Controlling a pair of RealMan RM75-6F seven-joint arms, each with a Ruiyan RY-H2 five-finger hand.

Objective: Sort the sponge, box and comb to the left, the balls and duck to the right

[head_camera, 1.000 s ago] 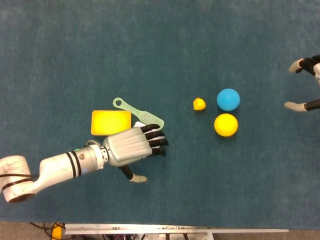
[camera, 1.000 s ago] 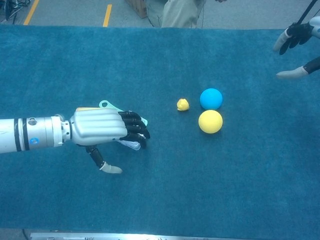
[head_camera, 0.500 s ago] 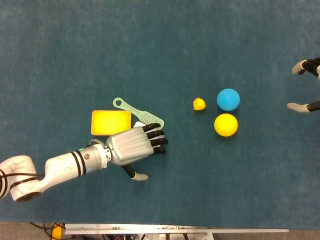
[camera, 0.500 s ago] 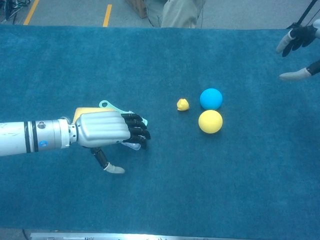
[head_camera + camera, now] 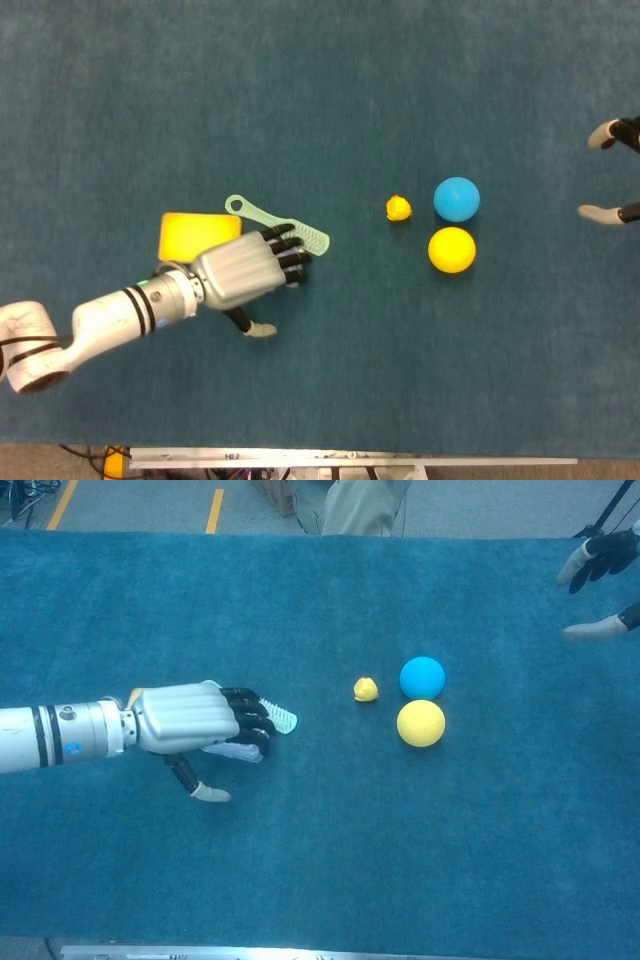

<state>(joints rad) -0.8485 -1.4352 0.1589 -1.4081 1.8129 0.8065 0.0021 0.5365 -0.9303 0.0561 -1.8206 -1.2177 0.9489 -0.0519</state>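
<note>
Left hand (image 5: 240, 275) lower left, fingers curled over something white, comb (image 5: 280, 224) just above, angled toward lower right; grip unclear.

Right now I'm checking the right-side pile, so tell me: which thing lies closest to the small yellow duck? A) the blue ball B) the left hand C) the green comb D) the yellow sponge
A: in the head view the blue ball sits just right of the duck, while the sponge, comb and left hand lie well off to its left.
</note>
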